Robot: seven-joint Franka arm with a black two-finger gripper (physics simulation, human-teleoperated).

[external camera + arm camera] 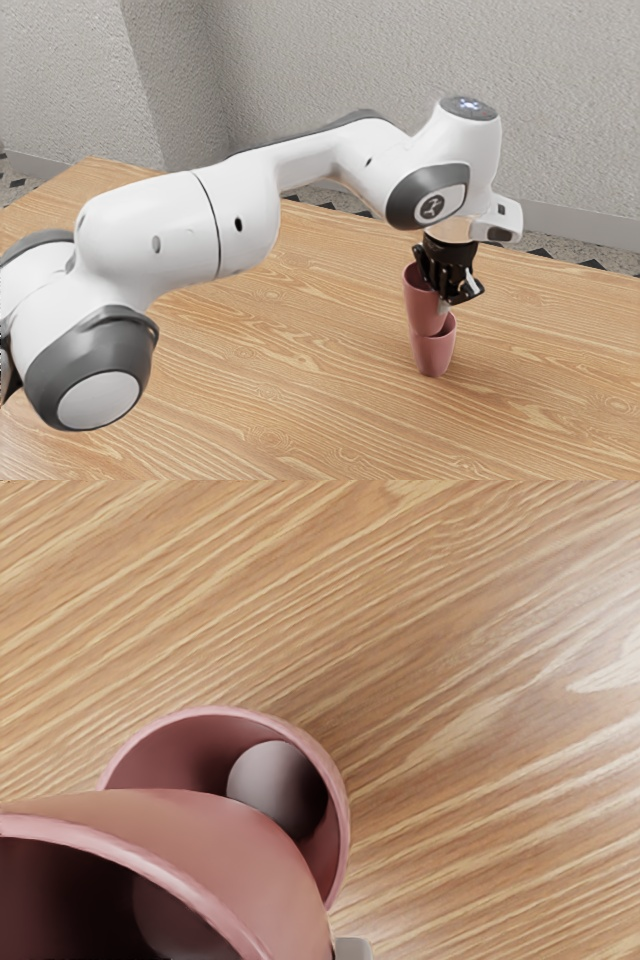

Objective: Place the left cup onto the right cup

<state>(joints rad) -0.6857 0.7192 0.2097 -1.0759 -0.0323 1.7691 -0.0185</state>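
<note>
Over the lower cup (433,352), pincer (452,295) clasps tilted upper cup (418,300)

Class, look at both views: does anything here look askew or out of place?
Yes: the upper cup, held by the gripper, leans tilted with its base in the upright lower cup, not nested straight.

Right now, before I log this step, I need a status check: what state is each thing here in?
Upper cup: tilted, held at its rim, base dipping into the lower cup's mouth.
Lower cup: upright on the table, mouth open upward.
Gripper: shut on the upper cup's rim.
Table: carries the lower cup.
</note>
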